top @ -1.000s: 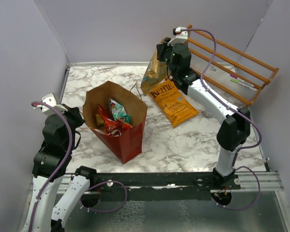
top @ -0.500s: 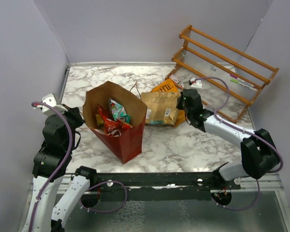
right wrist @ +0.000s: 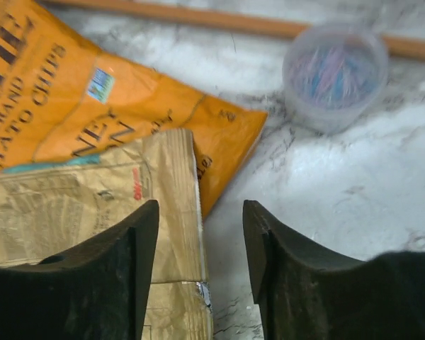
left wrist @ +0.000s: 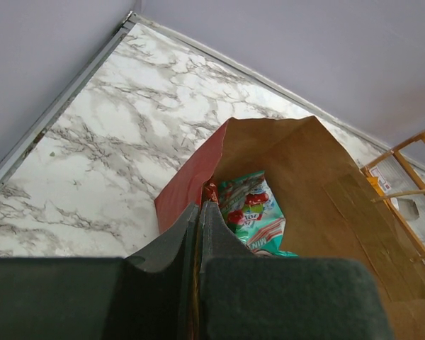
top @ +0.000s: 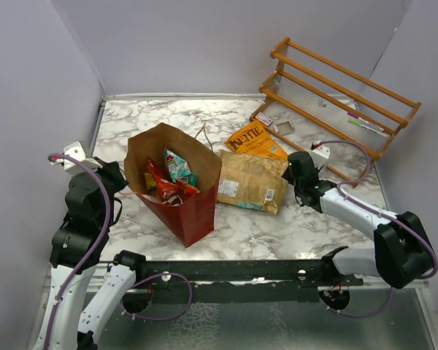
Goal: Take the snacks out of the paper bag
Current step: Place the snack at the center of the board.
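Observation:
The paper bag (top: 193, 211), dark red outside and brown inside, stands upright at centre left. Teal (top: 179, 166) and red (top: 164, 188) candy packs show inside it. My left gripper (left wrist: 200, 207) is shut on the bag's near rim, a sliver of brown paper between its jaws; the teal pack (left wrist: 258, 216) lies just beyond. A tan chip bag (top: 252, 186) lies flat on the table right of the paper bag, overlapping the orange Kettle bag (top: 255, 138). My right gripper (right wrist: 202, 212) is open and low over the right edge of the tan bag (right wrist: 78, 212), holding nothing.
A wooden slatted rack (top: 343, 87) stands at the back right. A small translucent cup (right wrist: 336, 74) sits on the marble in front of it, just past the orange bag (right wrist: 92, 92). Grey walls close in the left, back and right sides.
My right arm carried the tan chip bag from near the rack down onto the table beside the paper bag, then opened its jaws and let go. The left arm has not moved.

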{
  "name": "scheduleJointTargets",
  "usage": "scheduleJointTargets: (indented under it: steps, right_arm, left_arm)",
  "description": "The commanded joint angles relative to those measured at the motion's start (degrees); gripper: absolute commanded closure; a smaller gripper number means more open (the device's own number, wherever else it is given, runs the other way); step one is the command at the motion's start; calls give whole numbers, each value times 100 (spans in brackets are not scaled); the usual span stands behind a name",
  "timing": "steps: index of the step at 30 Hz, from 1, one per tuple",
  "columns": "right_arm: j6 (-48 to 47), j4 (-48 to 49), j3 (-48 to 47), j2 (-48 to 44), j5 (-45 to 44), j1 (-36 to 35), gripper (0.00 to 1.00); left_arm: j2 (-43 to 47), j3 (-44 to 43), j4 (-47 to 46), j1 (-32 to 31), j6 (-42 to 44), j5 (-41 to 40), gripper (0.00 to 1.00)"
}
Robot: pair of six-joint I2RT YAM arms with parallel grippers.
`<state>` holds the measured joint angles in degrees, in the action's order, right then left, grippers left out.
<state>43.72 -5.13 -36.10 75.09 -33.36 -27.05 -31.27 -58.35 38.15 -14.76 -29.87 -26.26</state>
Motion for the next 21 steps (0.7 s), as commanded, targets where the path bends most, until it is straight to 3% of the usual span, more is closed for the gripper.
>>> scheduleJointTargets:
  steps: [1, 4, 8, 11, 15, 21]
  right_arm:
    - [-707, 209, -412, -701, -104, 59, 44]
    - [-1755, 652, -651, -1060, 1047, 59, 32]
    - [-2848, 619, -1467, -961, 3705, 59, 28]
    - [-2969, 227, -2091, -617, 4889, 59, 27]
    - [-2951, 13, -2457, -299, 5789, 51, 27]
    - [-3017, -281, -2458, -331, 5773, 50, 26]
  left_arm:
    - [128, 8, -225, -17, 69, -192, 100]
    - [154, 52, -231, -13, 32, -159, 100]
    - [197, 94, -314, -18, 24, -92, 100]
    - [130, -12, -463, -17, 139, -164, 100]
    - [-281, -420, -761, -26, 422, -375, 100]
    - [-1259, -1139, -1266, -24, 1262, -514, 100]
